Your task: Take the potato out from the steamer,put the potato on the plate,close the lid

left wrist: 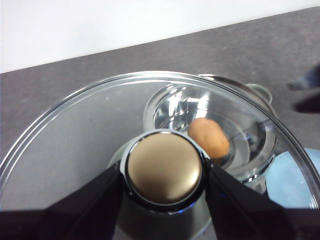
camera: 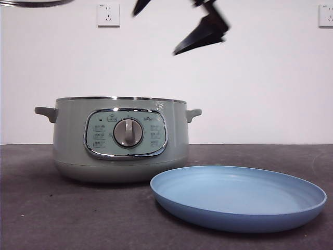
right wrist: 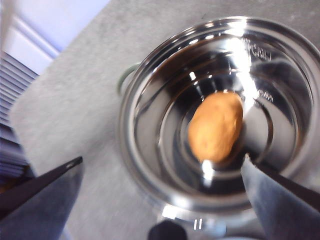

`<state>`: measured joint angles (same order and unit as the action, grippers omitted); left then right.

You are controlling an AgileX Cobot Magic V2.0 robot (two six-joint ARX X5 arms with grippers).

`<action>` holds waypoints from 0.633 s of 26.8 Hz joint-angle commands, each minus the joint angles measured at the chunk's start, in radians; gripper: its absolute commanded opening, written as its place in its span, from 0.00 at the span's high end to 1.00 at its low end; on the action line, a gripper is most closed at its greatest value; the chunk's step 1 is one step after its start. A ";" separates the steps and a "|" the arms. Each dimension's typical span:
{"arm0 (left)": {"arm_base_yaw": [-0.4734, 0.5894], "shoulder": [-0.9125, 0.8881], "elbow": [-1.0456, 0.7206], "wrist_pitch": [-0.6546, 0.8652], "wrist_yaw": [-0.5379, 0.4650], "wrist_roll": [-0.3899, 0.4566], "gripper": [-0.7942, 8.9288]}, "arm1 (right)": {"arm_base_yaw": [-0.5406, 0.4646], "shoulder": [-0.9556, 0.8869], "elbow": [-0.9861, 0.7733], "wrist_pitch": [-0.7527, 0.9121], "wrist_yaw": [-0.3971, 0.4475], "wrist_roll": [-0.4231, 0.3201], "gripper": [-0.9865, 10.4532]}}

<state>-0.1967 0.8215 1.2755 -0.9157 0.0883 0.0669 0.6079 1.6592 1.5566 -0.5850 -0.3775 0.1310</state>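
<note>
The sage-green steamer [camera: 120, 138] stands open on the table. The orange-brown potato [right wrist: 216, 126] lies inside its steel bowl [right wrist: 165, 100]. My right gripper [right wrist: 162, 159] is open and empty, hovering above the pot with the potato between and below its jaws. In the front view it [camera: 155, 32] hangs high over the steamer. My left gripper [left wrist: 165, 172] is shut on the knob [left wrist: 165, 167] of the glass lid [left wrist: 75, 140] and holds it up, off to the side of the pot. Only the lid's rim [camera: 31, 2] shows in the front view. The potato [left wrist: 209, 137] shows through the glass.
The light-blue plate [camera: 239, 195] lies on the dark table [camera: 52, 208] in front and to the right of the steamer; its edge also shows in the left wrist view [left wrist: 295, 180]. A white wall with sockets stands behind.
</note>
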 commanded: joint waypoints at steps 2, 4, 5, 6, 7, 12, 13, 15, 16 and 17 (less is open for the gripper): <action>0.003 -0.063 0.008 -0.006 -0.016 -0.008 0.93 | 0.042 0.149 0.140 -0.024 0.072 -0.029 0.39; 0.002 -0.097 0.008 -0.031 -0.016 -0.014 0.93 | 0.063 0.229 0.213 -0.031 0.129 -0.048 0.39; 0.002 -0.114 0.008 -0.041 -0.016 -0.015 0.93 | 0.075 0.268 0.243 -0.026 0.169 -0.061 0.39; 0.002 -0.126 0.008 -0.048 -0.016 -0.015 0.93 | 0.084 0.301 0.264 -0.023 0.218 -0.079 0.39; 0.002 -0.137 0.008 -0.056 -0.018 -0.015 0.93 | 0.091 0.330 0.278 -0.021 0.258 -0.091 0.39; 0.002 -0.142 0.008 -0.073 -0.010 -0.014 0.93 | 0.105 0.426 0.283 -0.011 0.324 -0.100 0.39; 0.002 -0.142 0.008 -0.074 -0.010 -0.014 0.93 | 0.106 0.438 0.283 -0.007 0.328 -0.100 0.39; 0.002 -0.142 0.008 -0.074 -0.008 -0.014 0.93 | 0.109 0.460 0.283 0.014 0.328 -0.098 0.39; 0.002 -0.142 0.008 -0.074 -0.008 -0.014 0.93 | 0.109 0.469 0.283 0.026 0.328 -0.098 0.39; 0.002 -0.142 0.008 -0.074 -0.008 -0.014 0.93 | 0.114 0.476 0.283 0.032 0.330 -0.096 0.39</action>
<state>-0.1967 0.6922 1.2751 -1.0355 0.0742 0.0593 0.7151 2.1181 1.8385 -0.5556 -0.0509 0.0372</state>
